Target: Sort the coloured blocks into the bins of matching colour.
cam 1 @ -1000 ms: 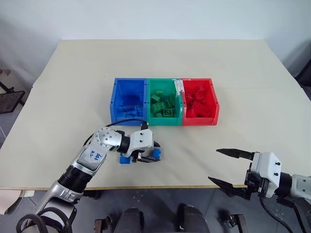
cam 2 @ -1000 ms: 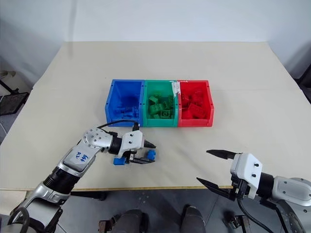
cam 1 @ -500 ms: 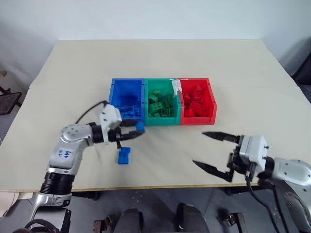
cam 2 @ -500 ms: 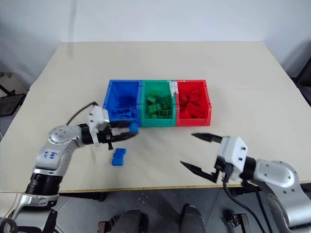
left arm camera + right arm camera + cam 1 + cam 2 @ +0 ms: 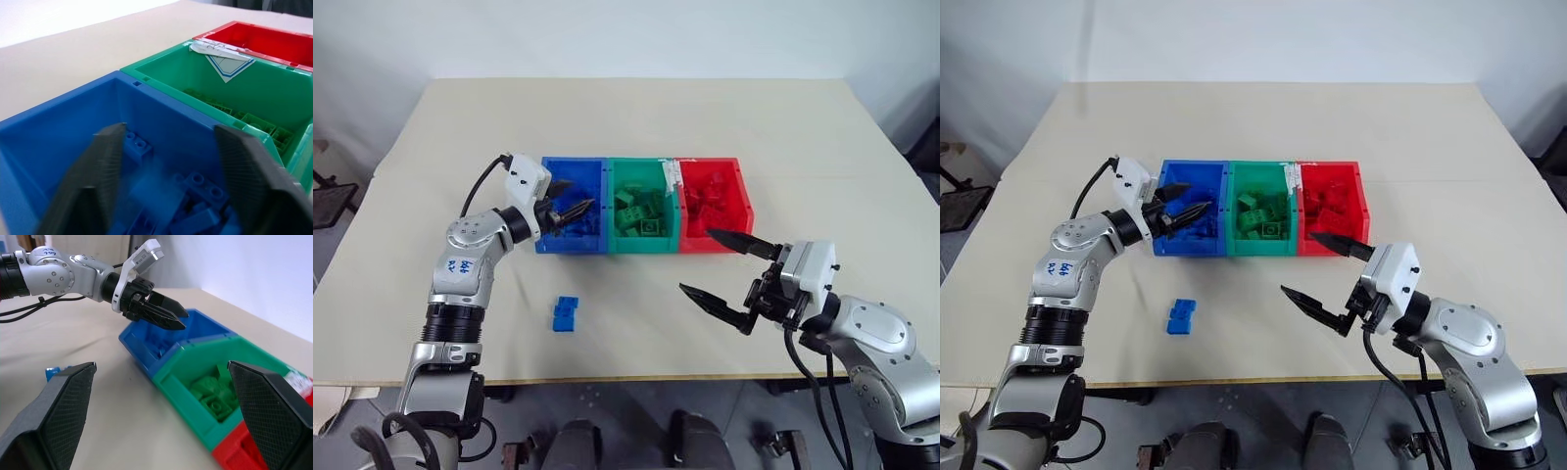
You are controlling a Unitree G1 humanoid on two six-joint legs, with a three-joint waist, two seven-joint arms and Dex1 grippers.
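Observation:
Three bins stand joined in a row mid-table: a blue bin (image 5: 570,244), a green bin (image 5: 644,242) and a red bin (image 5: 744,196), each holding bricks of its own colour. My left gripper (image 5: 582,194) hovers open over the blue bin's left half, pointing across it. In the left wrist view a blurred blue shape (image 5: 151,188) shows between its fingers (image 5: 98,181), above the blue bricks in the bin. Two blue blocks lie on the table in front of the blue bin. My right gripper (image 5: 696,259) stands wide open and empty in front of the red bin.
The beige table (image 5: 803,147) stretches bare behind and to both sides of the bins. A white paper label (image 5: 222,56) sticks on the wall between the green and red bins. The table's front edge runs just below the loose blue blocks.
My left gripper lifted a small blue block off the table, carried it up over the blue bin and opened. My right gripper rose and moved in towards the red bin, still open.

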